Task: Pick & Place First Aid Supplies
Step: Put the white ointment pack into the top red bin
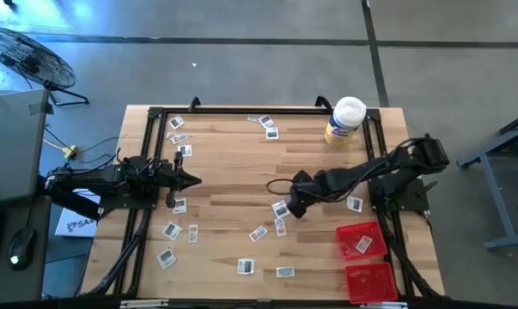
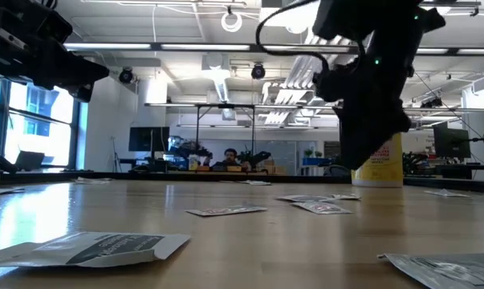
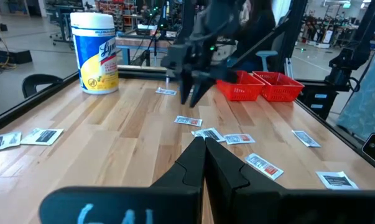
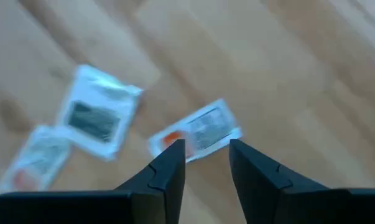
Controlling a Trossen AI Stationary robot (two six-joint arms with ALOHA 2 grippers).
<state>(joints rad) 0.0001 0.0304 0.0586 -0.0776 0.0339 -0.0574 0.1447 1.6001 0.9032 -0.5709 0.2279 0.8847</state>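
Several small white-grey packets lie flat and scattered on the wooden table (image 1: 233,172). My right gripper (image 1: 293,209) reaches in from the right side and hovers over the middle of the table, fingers pointing down and open. In the right wrist view, a packet with an orange mark (image 4: 196,134) lies just beyond its open fingertips (image 4: 206,149), touching neither. Two more packets (image 4: 100,118) (image 4: 38,158) lie beside it. The left wrist view shows this gripper (image 3: 190,99) clear of the table. My left gripper (image 1: 190,180) waits shut near the left edge.
Two red trays sit at the near right corner; one tray (image 1: 372,232) holds a packet (image 1: 362,245), the other (image 1: 370,281) is nearer the edge. A yellowish white-lidded jar (image 1: 344,120) stands at the far right. A black frame (image 1: 241,110) rims the table.
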